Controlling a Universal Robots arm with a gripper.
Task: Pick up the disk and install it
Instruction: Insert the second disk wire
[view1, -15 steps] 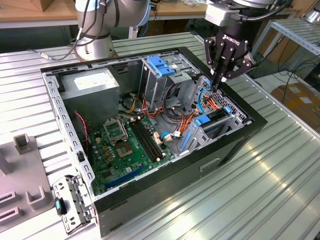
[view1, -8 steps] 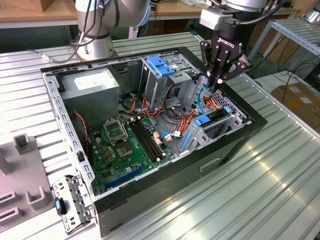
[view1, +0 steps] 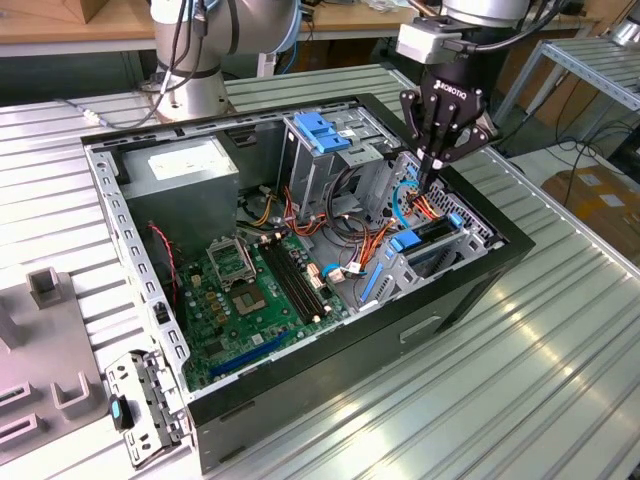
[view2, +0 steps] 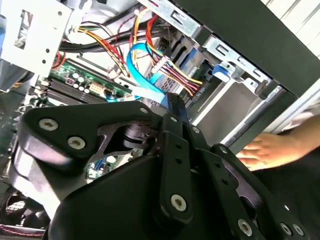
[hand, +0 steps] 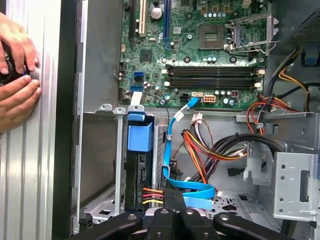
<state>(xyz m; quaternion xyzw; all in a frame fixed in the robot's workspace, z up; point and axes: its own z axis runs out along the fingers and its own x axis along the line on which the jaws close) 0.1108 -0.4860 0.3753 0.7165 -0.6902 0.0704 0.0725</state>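
Pincer (view1: 425, 183) narrow, holding a cable, beside one disk (hand: 138, 170) seated in its bay — two hands (hand: 17, 75) nearby.

Robot hand (view1: 428, 180) pointing straight down from the wrist, fingers (hand: 172, 197) nearly together, a cable between them

Ribbed metal tabletop (view1: 520, 380), wooden bench (view1: 70, 20) behind, metal shelving (view1: 590, 60) and cardboard box (view1: 600, 195) alongside.
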